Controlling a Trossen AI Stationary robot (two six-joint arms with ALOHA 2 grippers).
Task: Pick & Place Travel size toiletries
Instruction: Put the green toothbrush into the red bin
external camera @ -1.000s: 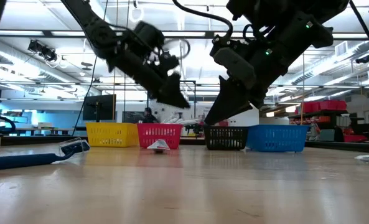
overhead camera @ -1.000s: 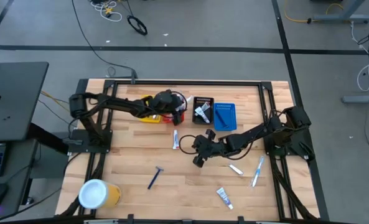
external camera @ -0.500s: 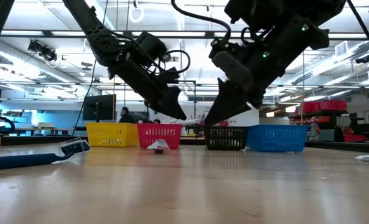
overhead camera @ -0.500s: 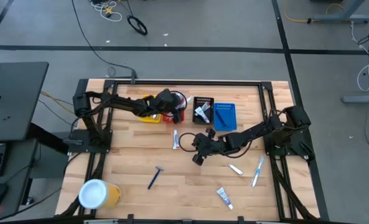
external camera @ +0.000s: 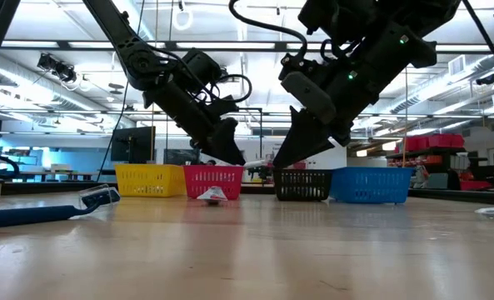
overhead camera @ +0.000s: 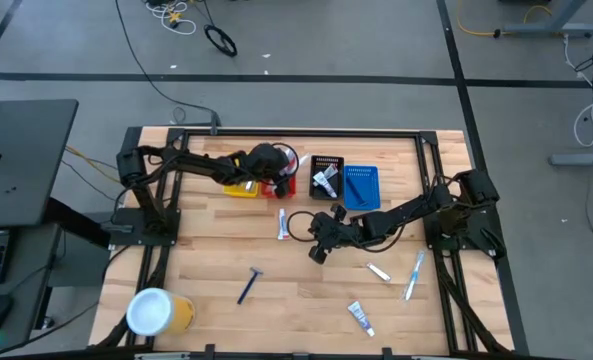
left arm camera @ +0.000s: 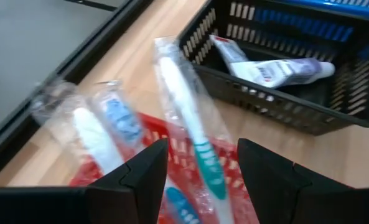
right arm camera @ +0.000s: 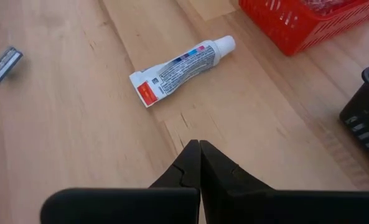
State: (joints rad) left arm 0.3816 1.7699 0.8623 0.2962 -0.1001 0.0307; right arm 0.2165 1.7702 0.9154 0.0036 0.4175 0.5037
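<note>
Wooden table carries everything. Biggest loose item is the yellow cup w/ white lid, lying at the near left corner. Along the far edge sit four small bins in a row: yellow bin, red bin, black bin, blue bin.

Left gripper hangs over the red bin, fingers spread apart w/ nothing pinched between them. Its wrist cam looks down on wrapped toothbrushes standing tilted in the red bin, approx. three, though the clear wrap makes the count unsure. White tubes lie in the black bin just beyond.

Right gripper hovers mid-table, tips pressed together, empty. Just beside it, toward the bins, a white toothpaste tube lies flat on the wood, near the red bin but apart from it.

Rest of the toiletries on the table: dark blue razor at near left-centre, well apart from both grippers; toothbrush in wrap at the right side; small white packet just beside it; another small tube near the front edge.
</note>
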